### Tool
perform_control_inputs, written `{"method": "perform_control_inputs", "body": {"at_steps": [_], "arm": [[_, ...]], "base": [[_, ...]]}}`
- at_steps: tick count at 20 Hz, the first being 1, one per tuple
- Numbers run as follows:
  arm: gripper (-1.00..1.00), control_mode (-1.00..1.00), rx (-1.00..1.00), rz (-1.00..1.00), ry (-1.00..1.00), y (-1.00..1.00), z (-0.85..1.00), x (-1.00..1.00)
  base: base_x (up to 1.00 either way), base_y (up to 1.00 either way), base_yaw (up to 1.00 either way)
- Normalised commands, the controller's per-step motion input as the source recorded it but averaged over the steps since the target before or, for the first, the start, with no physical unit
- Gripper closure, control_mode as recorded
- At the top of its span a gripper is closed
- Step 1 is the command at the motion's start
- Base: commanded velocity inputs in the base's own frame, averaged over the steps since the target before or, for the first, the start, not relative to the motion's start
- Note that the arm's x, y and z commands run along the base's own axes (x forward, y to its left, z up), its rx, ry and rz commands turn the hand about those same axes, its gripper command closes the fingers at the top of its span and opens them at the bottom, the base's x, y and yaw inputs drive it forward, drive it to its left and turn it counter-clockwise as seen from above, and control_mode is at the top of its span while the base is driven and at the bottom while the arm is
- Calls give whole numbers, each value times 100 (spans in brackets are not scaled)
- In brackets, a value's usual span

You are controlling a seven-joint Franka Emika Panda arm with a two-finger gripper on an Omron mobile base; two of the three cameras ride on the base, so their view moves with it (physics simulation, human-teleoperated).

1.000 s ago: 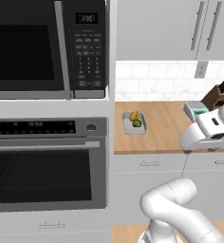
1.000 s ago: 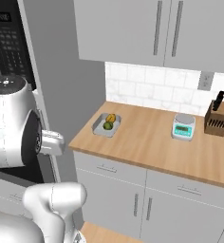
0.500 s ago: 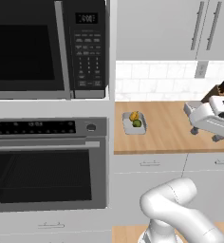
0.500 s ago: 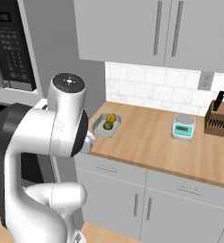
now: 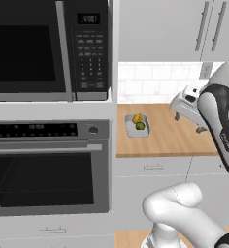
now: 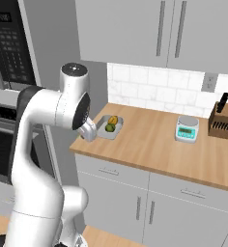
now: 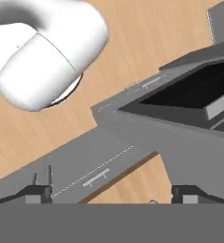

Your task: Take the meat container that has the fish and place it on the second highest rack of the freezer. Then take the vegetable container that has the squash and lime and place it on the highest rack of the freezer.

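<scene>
Since a second ago the arm (image 6: 43, 144) has swung its upper links across and up: in the right base view its white elbow now stands in front of the counter's left end, and in the left base view the forearm rises along the right edge.

Biggest in sight is the oven (image 5: 48, 167) with its dark glass door, and above it the microwave (image 5: 48, 48). To their right runs the wooden counter (image 6: 154, 144) over grey cabinets (image 6: 149, 202), with more grey cabinets (image 6: 145, 34) on the wall above and white tile between.

At the counter's left end, close to the oven column, lies the shallow grey vegetable container (image 5: 137, 127) holding a yellow squash (image 6: 112, 120) and a green lime (image 6: 109, 127). Farther right on the counter are a small scale (image 6: 186, 129) and, near the wall, a knife block (image 6: 221, 120).

In the hand view the gripper (image 7: 111, 195) looks down at cabinet fronts and floor; its two dark fingertips (image 7: 35, 193) stand far apart with nothing between them. The container is well apart from the fingers, and no part of it lies between them.
</scene>
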Motion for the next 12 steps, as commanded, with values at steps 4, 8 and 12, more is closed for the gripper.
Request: {"method": "perform_control_inputs", "body": {"at_steps": [4, 8, 12], "arm": [[-100, -100, 14, -43, 22, 2, -27, 74], [-100, -100, 11, -17, 16, 0, -5, 49], [-100, -100, 3, -3, 23, 6, -37, 75]], "base": [[0, 0, 0], [0, 0, 0], [0, 0, 0]]}}
